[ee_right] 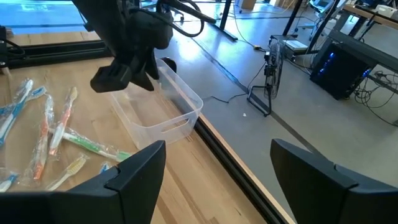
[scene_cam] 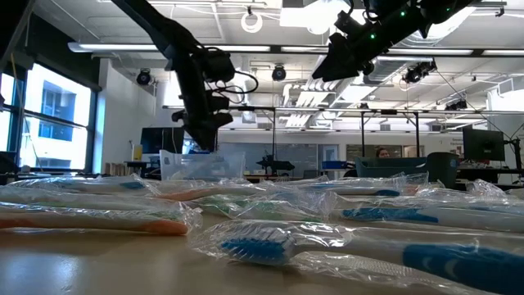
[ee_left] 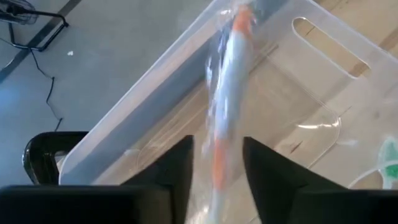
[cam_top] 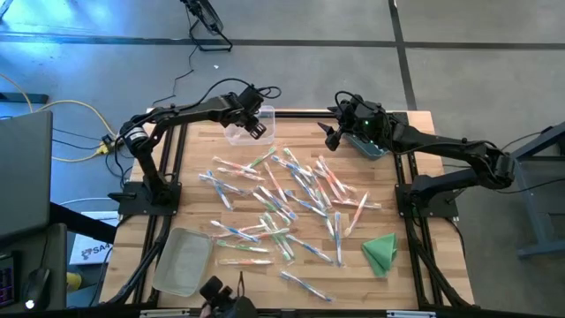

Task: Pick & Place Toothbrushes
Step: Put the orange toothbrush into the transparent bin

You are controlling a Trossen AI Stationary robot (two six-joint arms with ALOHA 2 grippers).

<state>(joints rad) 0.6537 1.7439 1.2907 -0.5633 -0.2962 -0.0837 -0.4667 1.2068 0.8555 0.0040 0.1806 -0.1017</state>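
Two dark arms work over a wooden tabletop [cam_top: 199, 168]. The left claw [cam_top: 256, 126] hangs above the clear bin [cam_top: 252, 128] at the far edge of the tabletop; in the left wrist view its two fingers [ee_left: 174, 163] stand apart with a wrapped orange-and-white toothbrush [ee_left: 229, 99] blurred between them, pointing down into the bin, and whether the fingers touch it cannot be told. The right claw [cam_top: 334, 134] is raised near the far edge beside a second bin, teal-tinted [cam_top: 371, 146], and its jaws are spread wide with nothing between them, as the right wrist view shows. The toothbrushes [cam_top: 282, 199] lie scattered across the middle of the tabletop in clear wrappers, several dozen by the look of it, too crowded and overlapping for an exact count; pink-orange, green and blue accents show among them. In the low view one wrapped blue-bristled brush [scene_cam: 344, 250] lies nearest the camera. One folded green cloth [cam_top: 380, 252] sits near the right front corner, and one flat clear lid or tray [cam_top: 183, 261] lies at the left front. That makes two bins, one lid, one cloth, two arms.
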